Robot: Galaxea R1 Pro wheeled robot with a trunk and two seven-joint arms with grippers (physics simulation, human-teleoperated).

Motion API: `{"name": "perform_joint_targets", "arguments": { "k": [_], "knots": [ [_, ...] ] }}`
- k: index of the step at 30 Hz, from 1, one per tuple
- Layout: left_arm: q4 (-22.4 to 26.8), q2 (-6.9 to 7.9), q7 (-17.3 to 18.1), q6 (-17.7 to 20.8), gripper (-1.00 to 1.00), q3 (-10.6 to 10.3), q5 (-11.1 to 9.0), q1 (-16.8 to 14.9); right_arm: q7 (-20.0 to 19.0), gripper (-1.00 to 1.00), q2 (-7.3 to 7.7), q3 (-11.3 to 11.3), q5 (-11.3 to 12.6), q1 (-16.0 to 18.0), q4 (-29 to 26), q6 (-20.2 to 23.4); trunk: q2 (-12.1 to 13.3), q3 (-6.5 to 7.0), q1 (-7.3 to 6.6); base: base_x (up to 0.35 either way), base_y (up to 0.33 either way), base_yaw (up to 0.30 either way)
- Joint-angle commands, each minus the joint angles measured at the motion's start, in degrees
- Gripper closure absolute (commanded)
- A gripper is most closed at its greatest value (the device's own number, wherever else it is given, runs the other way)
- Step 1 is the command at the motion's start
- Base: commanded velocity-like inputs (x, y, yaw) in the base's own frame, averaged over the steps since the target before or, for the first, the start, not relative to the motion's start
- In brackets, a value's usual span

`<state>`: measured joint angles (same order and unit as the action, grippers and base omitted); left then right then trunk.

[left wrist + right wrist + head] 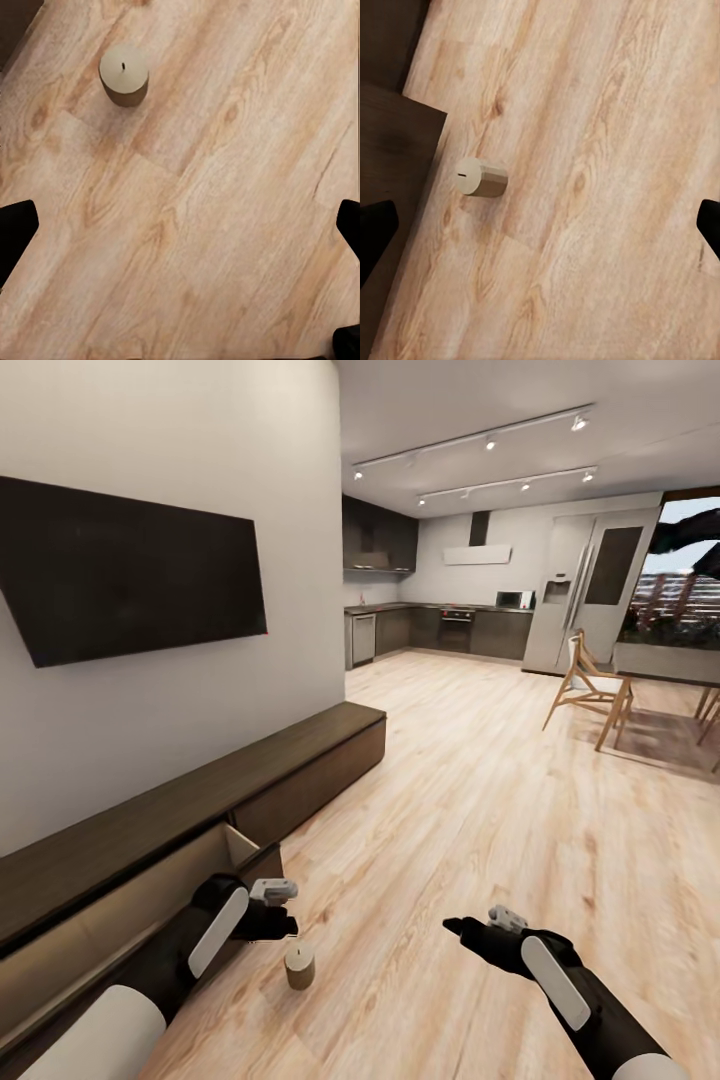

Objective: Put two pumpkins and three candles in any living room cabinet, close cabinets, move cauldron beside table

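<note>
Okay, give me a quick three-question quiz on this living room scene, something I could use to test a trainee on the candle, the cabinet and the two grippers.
1. True or false: the candle stands upright on the wooden floor.
2. Multiple choice: the cabinet drawer nearest the robot is A) pulled open, B) fully shut, C) removed and lying on the floor.
3. Short answer: which is nearer the candle in the head view, the left gripper or the right gripper, and is either one holding anything?

Key:
1. True.
2. A.
3. The left gripper; neither holds anything, and both wrist views show the fingers spread apart over bare floor.
</note>
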<state>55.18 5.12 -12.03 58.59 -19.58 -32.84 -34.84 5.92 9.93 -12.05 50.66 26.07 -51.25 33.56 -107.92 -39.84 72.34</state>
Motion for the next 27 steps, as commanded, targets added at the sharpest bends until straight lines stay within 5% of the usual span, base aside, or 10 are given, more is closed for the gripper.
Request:
{"name": "perform_joint_targets", "arguments": {
  "k": [1,8,9,13,27],
  "knots": [
    [0.03,0.06,-0.56,-2.0,-1.0,-0.17,-0.62,-0.02,0.52,-1.0,-0.01,-0.26,0.6,0.04,-0.12,-0.61,-0.03,-0.06,0.01,0.197,0.0,-0.001],
    [-2.3,0.08,-0.59,-9.75,-1.0,-0.16,-0.74,0.09,0.39,-1.0,-0.08,-0.37,0.51,0.03,-0.14,-1.9,-0.03,-0.06,0.01,0.267,0.0,-0.001],
    [-4.85,0.07,-0.56,-13.16,-1.0,-0.18,-0.71,0.1,0.37,-1.0,-0.12,-0.45,0.47,0.0,-0.15,-2.27,-0.03,-0.06,0.01,0.26,0.0,0.0],
    [-8.76,0.07,-0.58,-16.84,-1.0,-0.13,-0.73,0.11,0.1,-1.0,-0.19,-0.51,0.42,-0.16,-0.13,-4.31,-0.03,-0.06,0.01,0.194,0.0,0.0],
    [-12.25,0.03,-0.03,-20.74,-1.0,-0.04,-1.0,0.12,-0.22,-1.0,-0.43,-0.6,0.41,-1.1,-0.02,-7.5,-0.03,-0.06,0.01,0.057,-0.039,0.0]
  ]
}}
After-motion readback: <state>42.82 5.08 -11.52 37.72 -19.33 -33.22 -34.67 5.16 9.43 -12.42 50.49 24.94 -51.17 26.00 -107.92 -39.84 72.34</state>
